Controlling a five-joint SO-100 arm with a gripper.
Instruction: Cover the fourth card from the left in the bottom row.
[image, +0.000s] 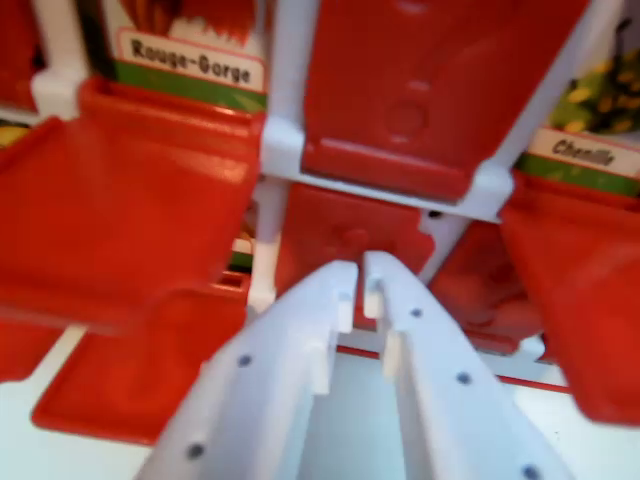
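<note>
Wrist view, close over the board: you see a white frame (283, 130) dividing the field into cells, most of them filled by red flaps. Largest is the raised, blurred red flap (120, 220) at the wrist view's left, standing under the card labelled "Rouge-Gorge" (190, 60); next, the closed red flap (420, 90) at top centre; then a second raised flap (580, 290) at the wrist view's right, below the card labelled "Chenille" (585, 155). Directly ahead of the claw lies a lowered red flap (350, 235), probably the target cell, though you cannot count the row from here. The white gripper (360, 290) enters from the bottom edge with its tips nearly touching, closed on nothing. Hazards, as a judgement: the raised flaps stand close on both sides, so a sideways drift could knock the wrong one down; the blur suggests motion, so too hard a push could shift the whole frame.
</note>
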